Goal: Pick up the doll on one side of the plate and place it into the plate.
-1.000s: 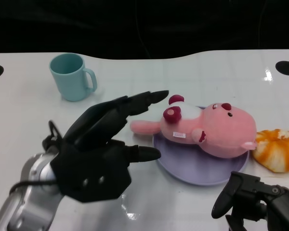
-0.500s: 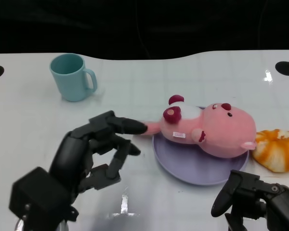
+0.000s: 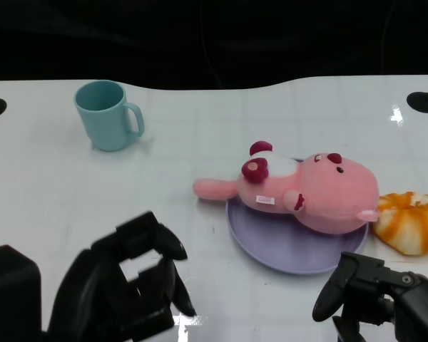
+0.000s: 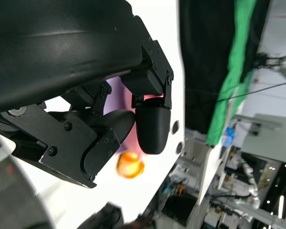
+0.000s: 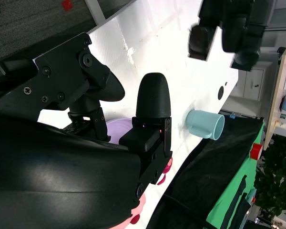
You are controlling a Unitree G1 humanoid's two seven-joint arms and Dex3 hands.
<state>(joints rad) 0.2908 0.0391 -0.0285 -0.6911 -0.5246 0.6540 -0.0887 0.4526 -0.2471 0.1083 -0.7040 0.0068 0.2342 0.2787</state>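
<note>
Doll (image 3: 307,192) found lying on its side across the purple plate (image 3: 292,249), head toward the robot's right, one pink limb overhanging the rim onto the table (image 3: 50,178) at the left. Long axis roughly left to right in the head view, tilted slightly. Body judged seated on the plate; overhang alone outstanding.

Left hand (image 3: 132,285) raised at the near left, well apart from the doll, fingers curled inward around nothing — holding nothing. Right hand (image 3: 374,296) at the near right, close beside the plate's front edge, nothing in it; fingers nearly closed.

Doll lies ahead and to the right of the left hand, ahead and slightly left of the right hand — right hand nearer to the body, left hand on the overhanging limb's side.

Noted besides: teal mug (image 3: 107,114) far left, orange object (image 3: 410,222) just right of the plate.
</note>
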